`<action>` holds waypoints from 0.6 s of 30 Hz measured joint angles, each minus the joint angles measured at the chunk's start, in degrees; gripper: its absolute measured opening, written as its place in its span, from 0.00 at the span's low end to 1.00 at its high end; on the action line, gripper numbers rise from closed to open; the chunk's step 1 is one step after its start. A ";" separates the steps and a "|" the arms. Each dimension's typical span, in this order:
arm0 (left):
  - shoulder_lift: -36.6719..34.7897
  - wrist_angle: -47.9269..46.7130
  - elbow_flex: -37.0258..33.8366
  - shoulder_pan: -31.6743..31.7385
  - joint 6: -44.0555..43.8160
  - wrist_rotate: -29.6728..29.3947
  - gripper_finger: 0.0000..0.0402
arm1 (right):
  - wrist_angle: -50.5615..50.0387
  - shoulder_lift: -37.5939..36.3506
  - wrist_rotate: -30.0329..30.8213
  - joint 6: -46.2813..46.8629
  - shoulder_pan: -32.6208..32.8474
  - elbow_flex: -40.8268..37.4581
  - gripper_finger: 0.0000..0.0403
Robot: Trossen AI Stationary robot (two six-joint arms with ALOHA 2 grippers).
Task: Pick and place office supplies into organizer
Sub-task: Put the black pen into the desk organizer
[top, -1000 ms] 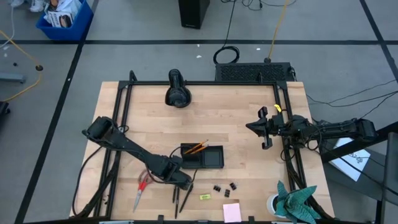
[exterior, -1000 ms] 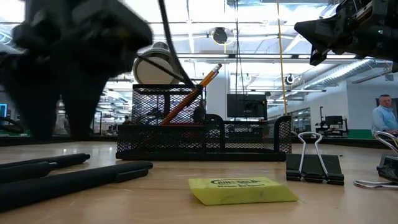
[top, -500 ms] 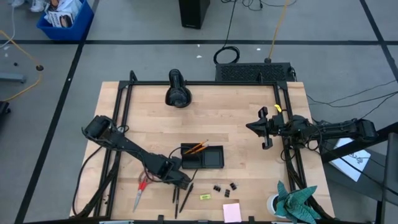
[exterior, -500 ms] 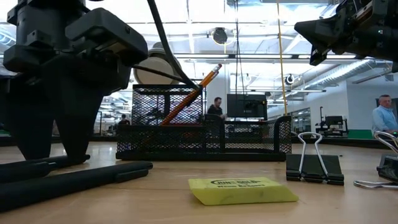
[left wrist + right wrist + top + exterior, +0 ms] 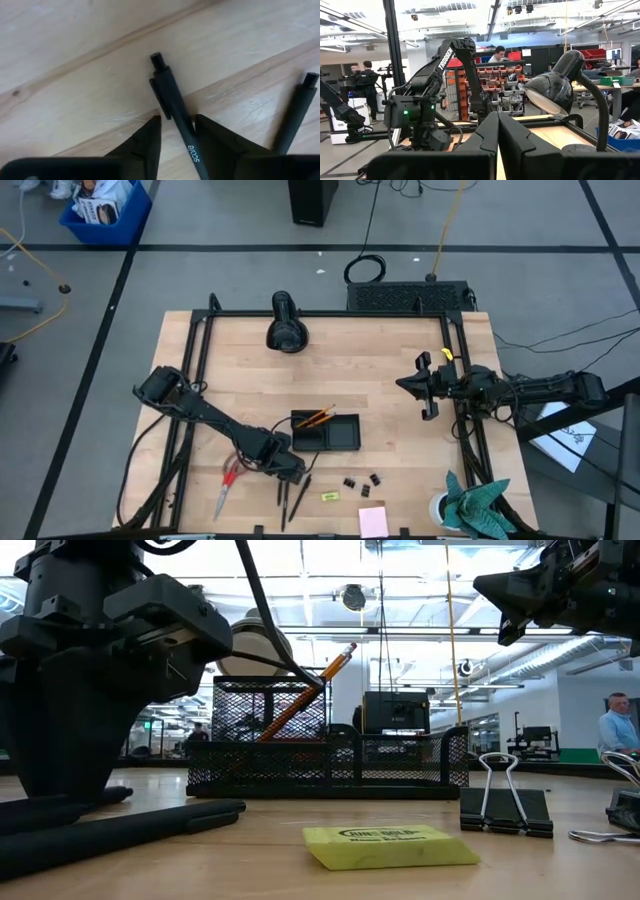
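Three black pens [image 5: 292, 494] are lying near the front edge of the table [image 5: 400, 380] in the high view, just in front of the black mesh organizer [image 5: 325, 431], which is already holding two orange pencils [image 5: 318, 417]; the left gripper [image 5: 294, 476] is reaching down onto the upper ends of the pens, with the red-handled scissors [image 5: 224, 486] to its left and the yellow eraser [image 5: 329, 496], the binder clips [image 5: 362, 480] and the pink sticky-note pad [image 5: 373, 521] to its right, while the right gripper [image 5: 424, 388] is waiting well apart at the right side with its fingers pressed together and holding nothing. From the low view, the left gripper [image 5: 70, 775] is standing with its fingertips down at the pens [image 5: 110, 825], and the organizer [image 5: 325, 755] is rising behind. From the left wrist view, the two fingers [image 5: 142, 145] are sitting on both sides of one pen [image 5: 177, 112], partly closed, and I cannot tell if they are already touching it; a second pen [image 5: 295, 112] is lying just beside. For a good grip, I think the fingers should be closing evenly on this one barrel, keeping clear of the neighbour pen, before any lifting.
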 joint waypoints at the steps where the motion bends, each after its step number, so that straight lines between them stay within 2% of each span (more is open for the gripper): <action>1: 0.00 -0.25 0.02 0.06 -0.02 -0.13 0.30 | 0.01 0.00 0.00 0.00 0.00 0.00 0.01; 9: 0.02 -3.51 0.24 -0.38 1.33 -0.76 0.22 | -0.01 0.00 0.00 0.53 -0.01 0.00 0.01; 18: 0.02 -2.05 0.24 -1.02 5.52 -4.83 0.10 | -0.01 0.00 -0.04 0.95 0.01 0.00 0.01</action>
